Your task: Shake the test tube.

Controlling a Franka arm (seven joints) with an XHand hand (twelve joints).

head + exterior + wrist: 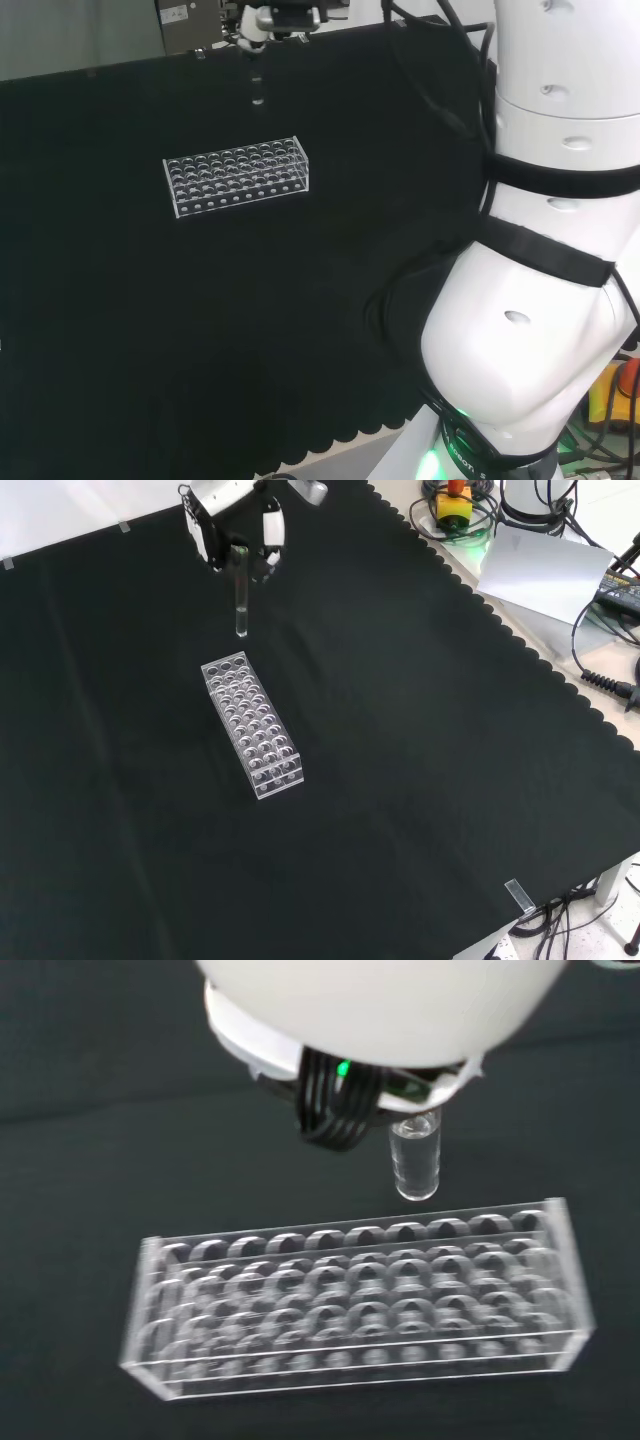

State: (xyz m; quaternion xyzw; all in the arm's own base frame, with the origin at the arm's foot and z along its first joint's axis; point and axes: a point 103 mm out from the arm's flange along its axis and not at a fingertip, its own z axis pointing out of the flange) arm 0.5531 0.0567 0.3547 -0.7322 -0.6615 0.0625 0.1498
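A clear test tube (240, 595) hangs upright in the air, its upper end pinched by the black and white hand (232, 522) at the top of the front view. In the head view the hand (272, 20) is at the far edge of the cloth with the tube (257, 88) below it. A clear plastic rack (252, 724) with many empty holes lies on the cloth below and nearer than the tube's tip. The wrist view has the tube's rounded bottom (416, 1162) just above the rack (360, 1300), beside its long edge.
Black cloth covers the bench. The arm's white links (540, 260) fill the right of the head view. Off the cloth at the front view's top right lie a grey sheet (545, 565), cables and a yellow and red button box (455, 502).
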